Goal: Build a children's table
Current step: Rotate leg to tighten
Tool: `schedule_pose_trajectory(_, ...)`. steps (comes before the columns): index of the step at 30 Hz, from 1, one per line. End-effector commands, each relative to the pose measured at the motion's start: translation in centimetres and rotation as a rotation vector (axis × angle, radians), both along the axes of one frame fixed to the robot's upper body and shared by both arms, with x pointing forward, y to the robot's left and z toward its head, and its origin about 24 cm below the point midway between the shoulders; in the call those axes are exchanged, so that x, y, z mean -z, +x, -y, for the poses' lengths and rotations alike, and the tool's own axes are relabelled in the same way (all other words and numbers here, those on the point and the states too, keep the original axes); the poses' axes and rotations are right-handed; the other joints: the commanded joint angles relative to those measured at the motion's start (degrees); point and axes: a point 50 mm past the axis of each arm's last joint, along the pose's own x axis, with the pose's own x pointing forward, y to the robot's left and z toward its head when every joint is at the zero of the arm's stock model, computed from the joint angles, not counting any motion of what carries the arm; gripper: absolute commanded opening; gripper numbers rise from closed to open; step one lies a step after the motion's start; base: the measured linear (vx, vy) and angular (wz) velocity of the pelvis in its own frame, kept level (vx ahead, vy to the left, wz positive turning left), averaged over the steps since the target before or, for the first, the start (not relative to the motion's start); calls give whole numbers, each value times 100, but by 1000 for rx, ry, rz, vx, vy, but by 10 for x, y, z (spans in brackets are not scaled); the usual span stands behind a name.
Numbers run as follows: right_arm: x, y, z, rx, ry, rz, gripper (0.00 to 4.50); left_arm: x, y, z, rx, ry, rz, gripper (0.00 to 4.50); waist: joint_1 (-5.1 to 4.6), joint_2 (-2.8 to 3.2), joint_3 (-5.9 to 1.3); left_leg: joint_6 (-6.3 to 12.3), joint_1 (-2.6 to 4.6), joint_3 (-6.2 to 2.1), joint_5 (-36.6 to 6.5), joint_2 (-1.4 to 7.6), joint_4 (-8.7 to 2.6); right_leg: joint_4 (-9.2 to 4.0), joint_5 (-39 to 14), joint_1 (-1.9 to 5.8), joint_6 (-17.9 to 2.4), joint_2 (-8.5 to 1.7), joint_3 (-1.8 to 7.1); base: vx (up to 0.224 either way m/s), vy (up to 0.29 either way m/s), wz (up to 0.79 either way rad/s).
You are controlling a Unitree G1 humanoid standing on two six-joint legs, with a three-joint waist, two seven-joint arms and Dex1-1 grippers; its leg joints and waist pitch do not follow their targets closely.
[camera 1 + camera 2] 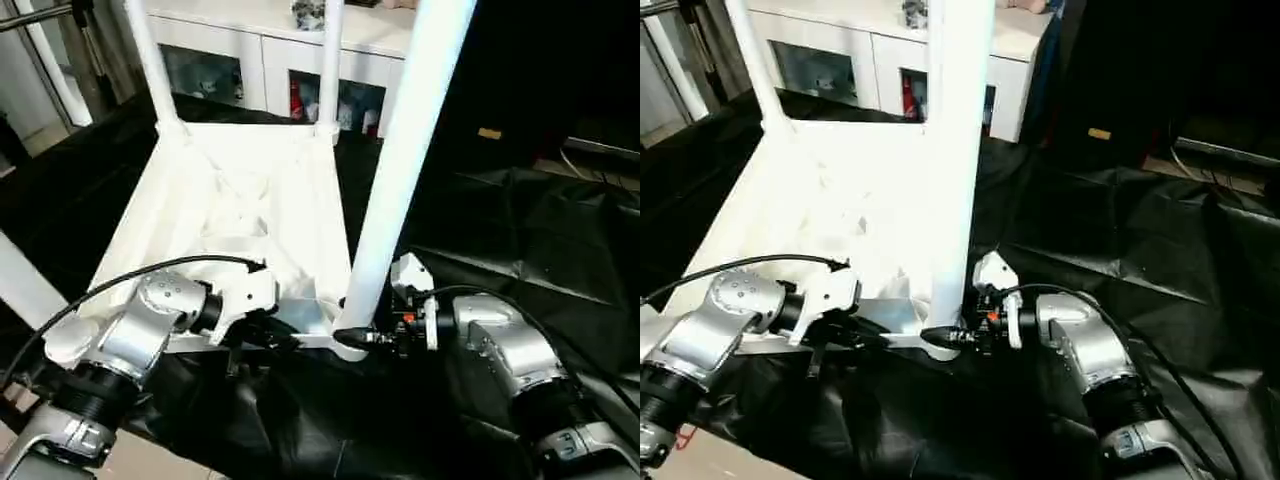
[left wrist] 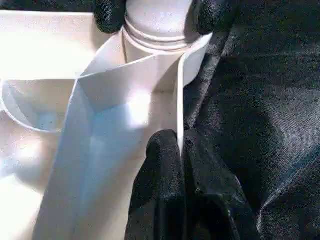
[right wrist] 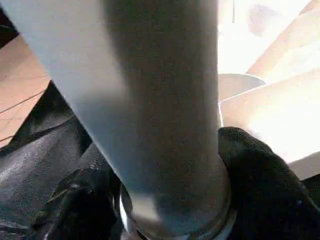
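Black fingers (image 2: 165,190): left pincer (image 1: 262,340) pinched tight on the thin near edge wall of the table top (image 1: 240,215).
Right pincer (image 1: 352,338): one finger each side of the near-right leg (image 1: 400,170) at its base; firm hold or not, cannot tell.
Leg: upright in the near-right corner socket.
Table top: upside down, ribs up, on a black sheet (image 1: 520,240).
Far legs (image 1: 150,60): two, standing in the far corners.
Cabinet (image 1: 270,50): white, beyond the table.

No readable text, labels, brands or numbers on any surface in view.
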Motion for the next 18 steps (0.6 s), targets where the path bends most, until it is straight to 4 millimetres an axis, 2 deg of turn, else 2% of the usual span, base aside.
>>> schedule_pose_trajectory(1,3,-1,-2,51,20,-5,268,6,10,5,-135,-36,16,0,-4,-42,-293,284,32,24,-874,133,-338,-382,-630,220,-1353,-269,243,0,0,0)
schedule_pose_trajectory(2,5,1,-2,118,32,4,264,4,16,9,-194,-47,43,0,-6,-16,-293,245,46,29,-944,131,-343,-399,-708,207,-1342,-267,251,0,0,0)
schedule_pose_trajectory(3,5,1,-2,118,32,4,262,4,16,9,-194,-47,43,0,-9,-28,-291,224,48,33,-957,133,-342,-403,-727,203,-1335,-270,258,0,0,0)
schedule_pose_trajectory(4,7,2,-2,163,39,8,260,3,20,11,-230,-56,60,0,1,1,-287,179,47,19,-1041,132,-346,-412,-863,208,-1308,-281,258,0,0,0)
schedule_pose_trajectory(5,12,5,-4,253,41,6,255,1,25,19,-270,-72,80,0,-24,2,-277,146,21,14,-1057,129,-360,-422,-950,217,-1273,-281,260,0,0,0)
schedule_pose_trajectory(6,17,6,-7,322,37,2,245,-1,27,27,-300,-83,95,0,-30,1,-269,71,22,7,-1193,121,-370,-457,-1268,207,-1183,-289,254,0,0,0)
schedule_pose_trajectory(7,17,6,-7,322,37,2,244,-1,27,27,-300,-83,95,0,-41,-20,-277,25,14,-9,-1223,121,-378,-465,-1434,219,-1110,-298,252,0,0,0)
schedule_pose_trajectory(8,24,5,-13,378,19,1,243,-1,29,37,-326,-96,104,0,-50,-14,-276,43,-23,-23,-1190,111,-387,-467,-1489,243,-1037,-285,244,0,0,0)
schedule_pose_trajectory(9,24,5,-13,378,19,1,243,-1,29,37,-326,-96,104,0,-55,-14,-276,40,-10,-9,-1167,121,-380,-476,-1455,222,-1015,-284,255,0,0,0)
schedule_pose_trajectory(10,30,4,-26,441,-14,11,242,-2,31,53,-359,-119,109,0,-54,-5,-279,49,17,-5,-1181,119,-369,-481,-1425,198,-1019,-282,264,0,0,0)
schedule_pose_trajectory(13,35,7,-35,523,-45,-10,242,-1,29,66,-365,-139,98,0,-78,-8,-281,61,-2,-6,-1074,105,-376,-475,-1359,203,-998,-270,260,0,0,0)
schedule_pose_trajectory(16,31,7,-47,499,-26,26,242,0,25,78,-338,-155,77,0,-90,-4,-287,133,-24,-10,-1071,93,-371,-485,-1344,211,-958,-264,252,0,0,0)
schedule_pose_trajectory(17,29,7,-50,485,-9,38,296,1,23,80,-327,-156,74,0,-90,-1,-291,149,-25,-8,-1069,96,-370,-486,-1332,211,-946,-263,252,0,0,0)
schedule_pose_trajectory(18,26,9,-49,483,22,22,310,2,22,81,-314,-147,76,0,-89,-5,-300,207,-28,-12,-1025,96,-370,-473,-1221,218,-948,-258,249,0,0,0)
